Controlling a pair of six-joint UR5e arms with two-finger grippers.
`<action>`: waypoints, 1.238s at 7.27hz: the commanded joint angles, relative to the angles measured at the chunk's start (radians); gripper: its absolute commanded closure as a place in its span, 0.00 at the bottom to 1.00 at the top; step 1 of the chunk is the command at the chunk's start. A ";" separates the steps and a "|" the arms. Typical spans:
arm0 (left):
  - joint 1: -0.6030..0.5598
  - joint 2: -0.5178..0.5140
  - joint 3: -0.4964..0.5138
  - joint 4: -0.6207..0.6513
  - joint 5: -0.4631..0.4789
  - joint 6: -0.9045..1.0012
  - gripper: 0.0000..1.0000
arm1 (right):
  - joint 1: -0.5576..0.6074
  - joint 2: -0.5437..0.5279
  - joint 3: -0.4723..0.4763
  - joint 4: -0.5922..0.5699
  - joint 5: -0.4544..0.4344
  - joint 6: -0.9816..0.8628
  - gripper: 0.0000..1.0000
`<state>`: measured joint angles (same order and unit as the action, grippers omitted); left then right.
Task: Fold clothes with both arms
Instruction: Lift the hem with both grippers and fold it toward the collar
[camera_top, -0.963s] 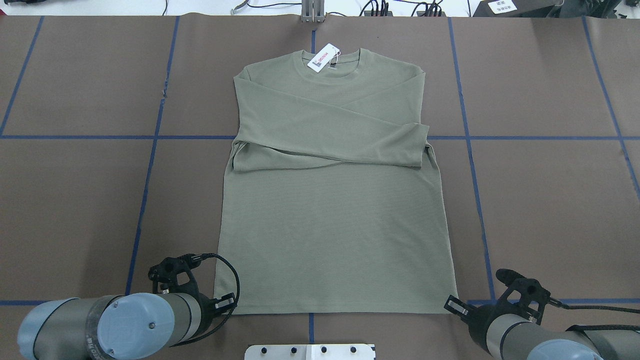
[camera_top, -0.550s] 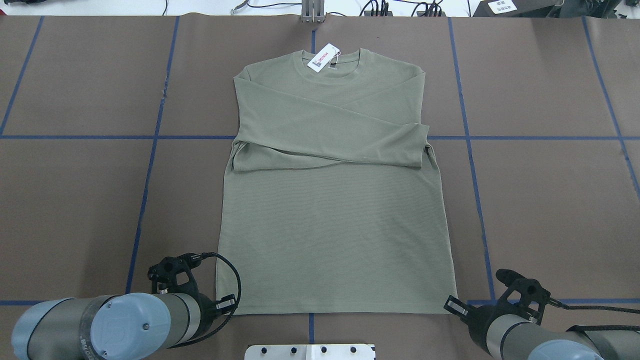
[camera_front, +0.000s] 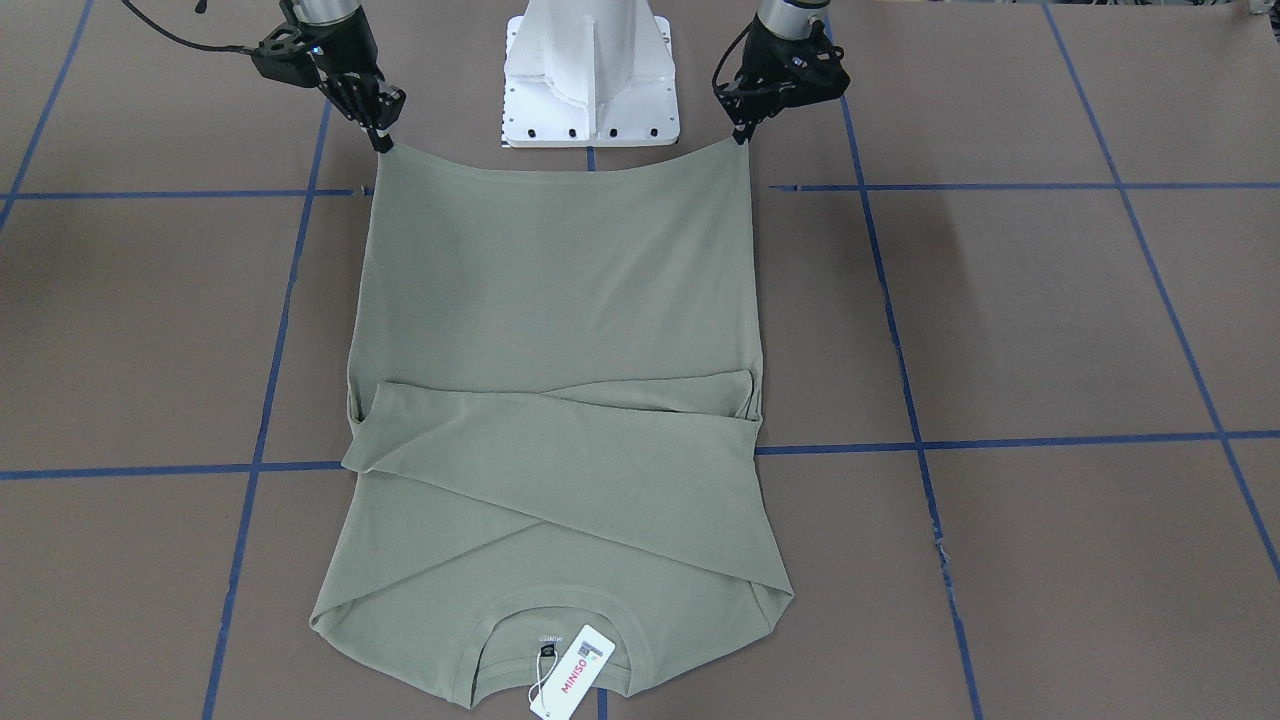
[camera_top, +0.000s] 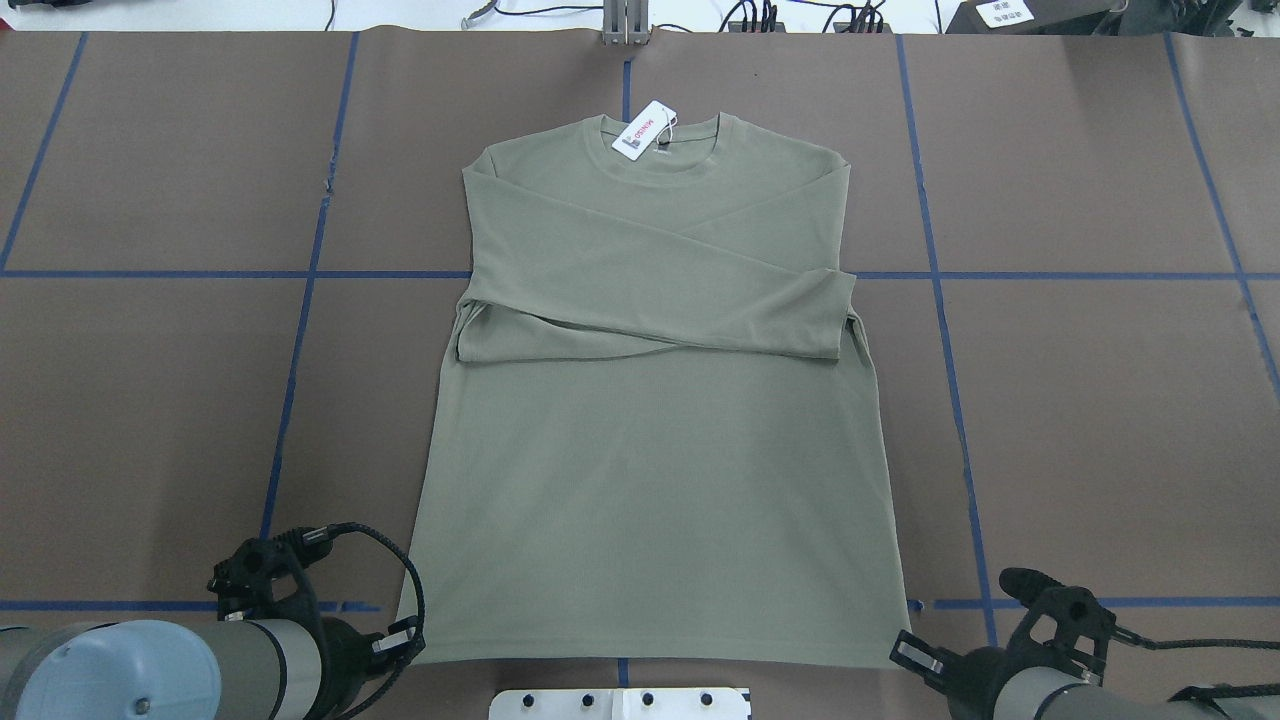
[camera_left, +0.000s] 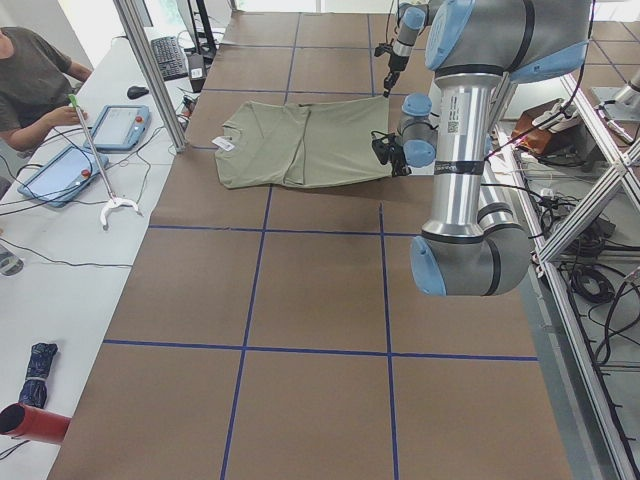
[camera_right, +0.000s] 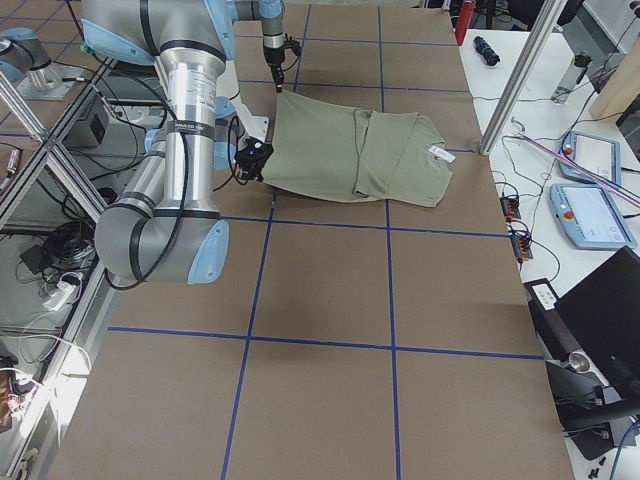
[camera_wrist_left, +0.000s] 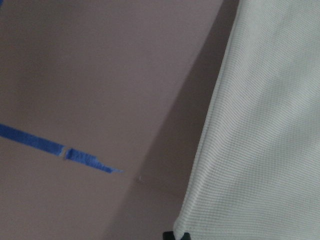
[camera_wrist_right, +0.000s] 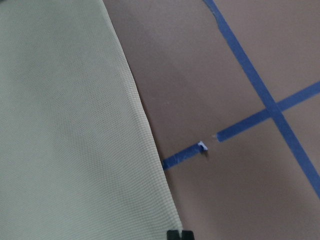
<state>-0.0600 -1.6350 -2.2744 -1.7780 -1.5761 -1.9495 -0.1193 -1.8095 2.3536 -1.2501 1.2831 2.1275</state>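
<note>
1. Here, to the left of the white pedestal base (camera_top: 620, 703) as the robot sees it, the left gripper (camera_front: 741, 134) has its jaws clamped on the near hem corner of the shirt (camera_top: 650, 450). The wrist camera shows the knit cloth running into the black fingertips (camera_wrist_left: 172, 235), with a shadow on the table (camera_top: 1100, 400) beside the held edge.
2. Straight out in front of the pedestal base, the olive-green shirt lies spread on the brown table. Its hem is nearest the base and pulled straight between the two grippers, and its collar is farthest from the base. Both sleeves (camera_top: 650, 285) are folded across the chest, one over the other. A white MINISO hang tag (camera_top: 637, 132) lies at the collar.
3. To the right of the pedestal base, the right gripper (camera_front: 384, 140) has its jaws closed on the other hem corner. Its wrist camera shows that corner ending at the fingertips, and blue tape lines (camera_wrist_right: 250, 125) on the table just beside it.
</note>
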 joint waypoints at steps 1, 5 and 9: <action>0.022 0.009 -0.059 0.002 -0.001 -0.035 1.00 | -0.069 -0.097 0.113 0.000 0.007 0.000 1.00; -0.261 -0.194 0.022 0.009 -0.018 0.172 1.00 | 0.273 -0.010 0.118 -0.002 0.097 -0.206 1.00; -0.598 -0.325 0.361 -0.073 -0.100 0.435 1.00 | 0.752 0.530 -0.344 -0.223 0.357 -0.574 1.00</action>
<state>-0.5811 -1.9260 -2.0061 -1.8033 -1.6676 -1.5742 0.5267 -1.4542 2.1650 -1.3845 1.6082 1.6676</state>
